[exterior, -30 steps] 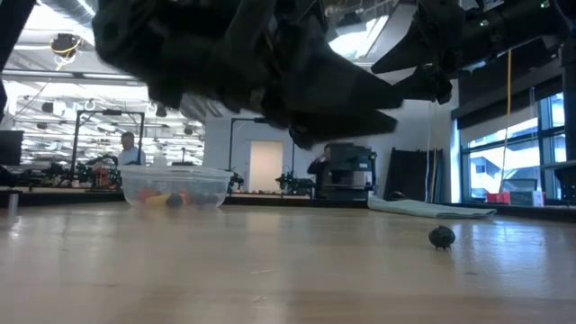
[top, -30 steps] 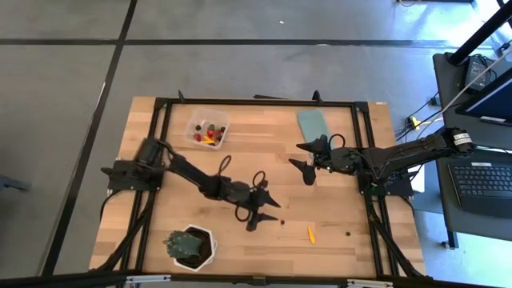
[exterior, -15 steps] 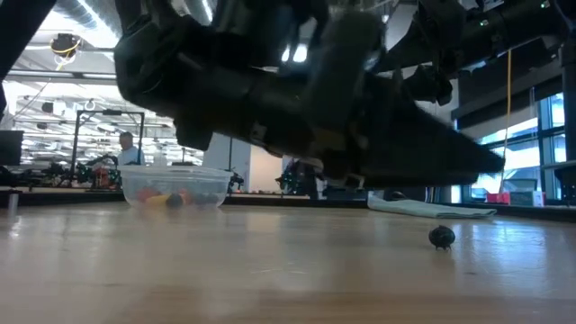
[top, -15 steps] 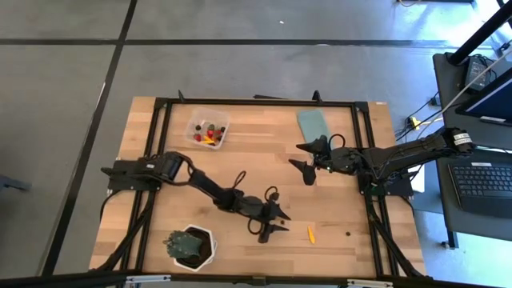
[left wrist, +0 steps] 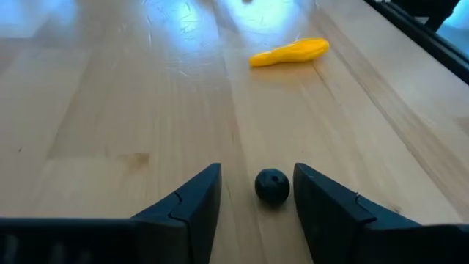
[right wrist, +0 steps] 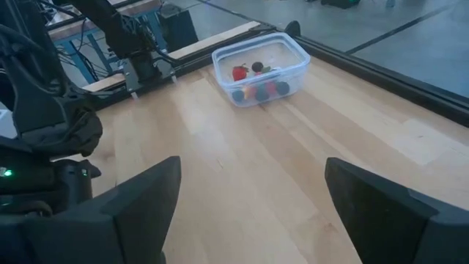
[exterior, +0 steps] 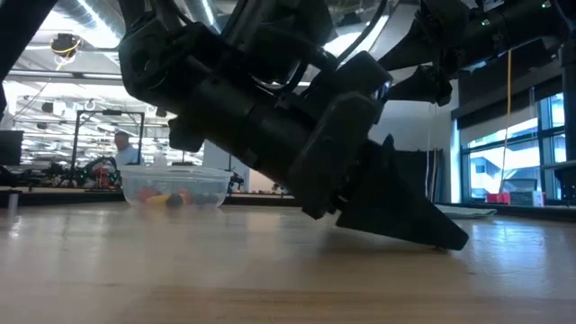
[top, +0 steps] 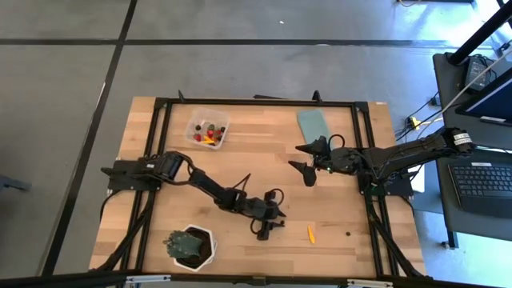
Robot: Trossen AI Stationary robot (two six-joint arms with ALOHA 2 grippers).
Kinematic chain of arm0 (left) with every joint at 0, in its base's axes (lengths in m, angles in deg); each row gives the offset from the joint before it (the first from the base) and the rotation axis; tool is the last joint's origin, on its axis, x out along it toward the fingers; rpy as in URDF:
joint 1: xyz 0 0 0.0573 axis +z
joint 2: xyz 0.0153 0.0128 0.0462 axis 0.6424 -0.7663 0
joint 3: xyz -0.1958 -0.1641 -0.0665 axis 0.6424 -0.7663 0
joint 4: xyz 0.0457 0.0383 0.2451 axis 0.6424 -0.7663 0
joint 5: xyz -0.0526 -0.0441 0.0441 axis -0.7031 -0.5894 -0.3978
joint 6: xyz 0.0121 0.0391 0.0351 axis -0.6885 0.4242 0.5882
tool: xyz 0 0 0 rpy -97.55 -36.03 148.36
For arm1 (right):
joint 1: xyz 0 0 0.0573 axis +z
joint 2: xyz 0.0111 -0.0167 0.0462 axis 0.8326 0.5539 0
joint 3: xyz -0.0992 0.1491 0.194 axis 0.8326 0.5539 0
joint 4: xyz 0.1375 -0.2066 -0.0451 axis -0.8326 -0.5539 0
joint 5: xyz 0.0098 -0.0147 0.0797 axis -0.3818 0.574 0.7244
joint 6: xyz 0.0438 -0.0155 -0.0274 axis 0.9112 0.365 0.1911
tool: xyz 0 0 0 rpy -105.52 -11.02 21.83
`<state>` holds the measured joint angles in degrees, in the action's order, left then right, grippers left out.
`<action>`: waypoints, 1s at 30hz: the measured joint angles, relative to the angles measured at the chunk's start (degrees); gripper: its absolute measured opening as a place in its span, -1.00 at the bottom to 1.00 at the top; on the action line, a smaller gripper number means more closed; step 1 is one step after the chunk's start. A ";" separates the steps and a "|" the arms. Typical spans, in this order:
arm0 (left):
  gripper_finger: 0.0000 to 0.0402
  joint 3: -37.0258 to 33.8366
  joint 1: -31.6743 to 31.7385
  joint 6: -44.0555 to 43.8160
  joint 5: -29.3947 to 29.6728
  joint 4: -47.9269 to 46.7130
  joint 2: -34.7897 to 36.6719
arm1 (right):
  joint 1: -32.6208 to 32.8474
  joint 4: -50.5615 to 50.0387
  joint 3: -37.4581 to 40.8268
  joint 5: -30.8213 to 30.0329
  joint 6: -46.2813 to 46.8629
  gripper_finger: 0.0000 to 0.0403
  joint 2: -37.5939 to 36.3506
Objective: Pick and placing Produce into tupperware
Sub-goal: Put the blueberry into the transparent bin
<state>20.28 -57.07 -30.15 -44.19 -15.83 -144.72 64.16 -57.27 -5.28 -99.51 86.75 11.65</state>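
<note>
A tiny dark round produce piece [left wrist: 272, 186] lies on the wood between my left gripper's [left wrist: 256, 174] open fingers, apart from both. That gripper [top: 275, 222] is down at the table's near middle, with its fingertips at the wood in the low view [exterior: 434, 236], where they hide the piece. A yellow-orange piece [top: 310, 234] [left wrist: 290, 52] lies just beyond it. The clear tupperware [top: 207, 130] [right wrist: 258, 69] stands at the far left and holds several red, dark and yellow pieces. My right gripper [top: 304, 162] [right wrist: 253, 169] hovers open above the table's middle.
A flat teal cloth [top: 313, 124] lies at the far edge, right of the tub. A green plant in a white pot [top: 190, 246] stands at the near left. Another small dark piece [top: 346, 234] lies near the right rail. A black frame [top: 367, 160] borders the table.
My left gripper has moved toward the table's right and near edge, tipped its fingers downward and come down to the wood, so that its open fingers now stand on either side of the dark piece. The right arm has kept still.
</note>
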 joint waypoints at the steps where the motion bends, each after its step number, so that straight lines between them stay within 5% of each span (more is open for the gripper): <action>1: -0.19 0.05 -0.01 0.00 0.32 -0.85 0.01 | 0.00 -0.01 0.00 -0.01 -0.04 0.68 0.00; 16: -0.80 -0.06 0.08 -0.21 1.18 -0.76 -0.52 | 0.00 -0.16 0.00 -0.07 -0.15 0.68 0.00; 25: -0.80 -0.11 0.26 -0.37 1.92 -0.78 -0.19 | 0.00 -0.57 0.00 -0.09 0.04 0.68 0.00; 30: -0.80 -0.44 2.17 0.14 1.97 -9.11 4.68 | 0.00 -0.86 0.00 -0.09 1.48 0.68 0.00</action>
<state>19.84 -54.89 -30.01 -42.22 -24.95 -140.04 64.16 -58.12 -5.28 -99.60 88.22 11.65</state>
